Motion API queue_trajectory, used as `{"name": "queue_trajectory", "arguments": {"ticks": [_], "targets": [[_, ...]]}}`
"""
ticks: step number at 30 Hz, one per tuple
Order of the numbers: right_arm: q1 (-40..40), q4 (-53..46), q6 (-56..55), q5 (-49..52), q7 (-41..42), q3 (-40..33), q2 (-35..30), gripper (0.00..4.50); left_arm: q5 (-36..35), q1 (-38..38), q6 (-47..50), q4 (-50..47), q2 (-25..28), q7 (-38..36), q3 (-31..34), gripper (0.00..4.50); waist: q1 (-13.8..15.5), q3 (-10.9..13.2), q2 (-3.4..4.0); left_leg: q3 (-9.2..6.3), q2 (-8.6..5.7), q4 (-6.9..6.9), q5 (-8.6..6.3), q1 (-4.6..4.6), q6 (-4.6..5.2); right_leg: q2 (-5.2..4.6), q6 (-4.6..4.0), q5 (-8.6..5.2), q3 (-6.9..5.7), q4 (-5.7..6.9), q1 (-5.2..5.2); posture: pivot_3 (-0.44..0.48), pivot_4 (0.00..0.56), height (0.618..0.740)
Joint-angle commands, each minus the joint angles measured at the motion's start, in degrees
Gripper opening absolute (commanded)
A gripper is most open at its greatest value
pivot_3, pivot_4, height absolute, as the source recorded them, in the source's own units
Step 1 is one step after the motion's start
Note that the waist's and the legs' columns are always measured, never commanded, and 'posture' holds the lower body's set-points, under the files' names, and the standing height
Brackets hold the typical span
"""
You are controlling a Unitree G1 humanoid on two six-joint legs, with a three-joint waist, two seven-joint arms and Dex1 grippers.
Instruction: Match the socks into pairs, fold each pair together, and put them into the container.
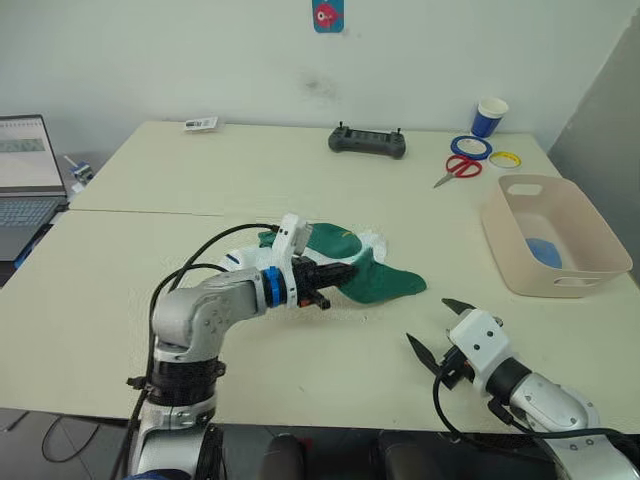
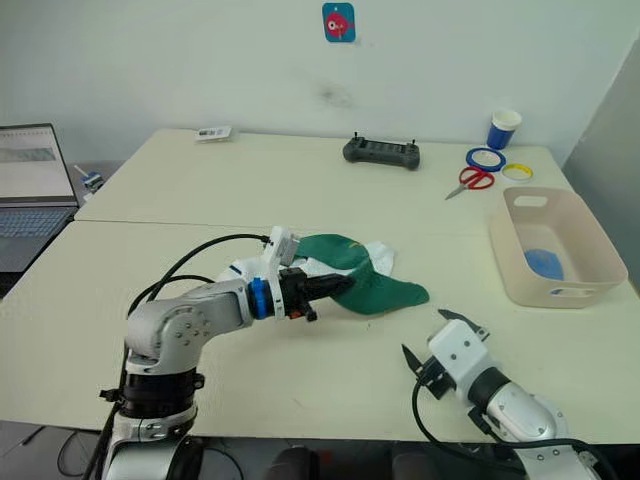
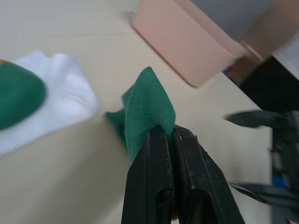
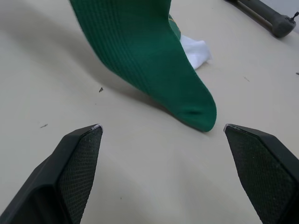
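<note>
Currently L hand point(image 1: 335, 272) was clamped on a fold of one green sock point(image 1: 385, 281); the wrist view showed fabric bunched up between the closed black fingers point(image 3: 154, 182), peak of cloth standing above them. That sock draped from the pinch down to the bench point(image 1: 150, 240), toe end lying flat toward the container side. R hand point(image 1: 440, 325) was spread wide, holding nothing, hovering low over the bench nr the front edge, toe of the green sock point(image 4: 198, 114) just ahead betw its fingers.

Second green sock point(image 1: 330, 238) lay behind the first, on top of the white socks point(image 1: 372, 240), all in one heap mid-bench. Container point(image 1: 590, 240) stood well apart to the R, something blue point(image 1: 545, 250) already in it, prob. the blue pair, folded; couldn't confirm count.

Handling notes (judgement):
- Sock v. light, limp, no stiffness. Sagged from the single pinch pt, so one grip won't keep it flat.
- Knit looked ribbed, not slippery; a thin pinch seemed enough. Not fragile.
- Risk: snagging or dragging the white sock under the heap when lifting.
- Best 2nd hold for R hand: toe end, since it lay free on bare bench w/ clear approach. Then stretch betw both hands to lay it onto its mate.
- Cuff end partly hidden by L hand; couldn't tell exact grip location along the sock.
</note>
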Motion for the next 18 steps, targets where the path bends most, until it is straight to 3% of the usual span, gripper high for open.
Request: {"name": "queue_trajectory", "arguments": {"ticks": [1, 7, 13, 15, 18], "targets": [[-0.56, -1.81, -0.2, 1.8, 1.85, -2.0, -1.0, 4.5, -6.7, -0.96, 2.87, -4.15, -0.18, -1.49, -0.21, 0.08, 0.0, 0.0, 0.0, 0.0, -0.01, 0.0, 0.0, 0.0, 0.0, 0.0, 0.0, 0.0, 0.01, 0.0, 0.0, 0.0, 0.15, 0.74], [-0.06, -2.92, 0.89, 4.26, 4.54, -4.48, -3.05, 4.5, -14.03, -3.1, 5.15, -3.69, -4.05, 2.78, 3.16, 0.08, -0.03, 0.0, -0.01, 0.01, -0.01, 0.0, 0.0, 0.03, 0.0, 0.0, -0.01, 0.0, 0.02, 0.01, 0.01, 0.0, 0.15, 0.74], [1.6, -5.09, 3.26, 7.27, 7.08, -8.02, -5.3, 4.5, -29.02, -7.78, 10.68, 3.82, -12.02, 20.01, 18.03, 0.08, -0.04, 0.02, -0.03, -0.02, 0.0, 0.01, 0.0, 0.01, 0.01, 0.02, -0.01, 0.0, 0.0, 0.01, 0.01, 0.0, 0.15, 0.74], [2.01, -5.47, 3.78, 8.26, 7.76, -9.02, -5.99, 4.5, -31.91, -7.21, 11.62, 4.75, -11.85, 24.74, 20.09, 0.08, -0.17, 0.02, -0.04, -0.01, -0.01, 0.0, 0.0, 0.02, 0.01, 0.02, 0.0, 0.0, 0.02, 0.01, 0.0, 0.0, 0.15, 0.74], [0.92, -5.48, 4.59, 9.48, 8.5, -9.47, -6.61, 4.5, -27.83, 0.7, 11.43, 3.39, -6.46, 25.78, 18.76, 0.08, -0.34, 0.0, -0.01, 0.01, 0.0, -0.02, 0.0, 0.05, 0.01, 0.03, 0.0, 0.0, 0.06, 0.01, 0.0, 0.0, 0.15, 0.74]]}}
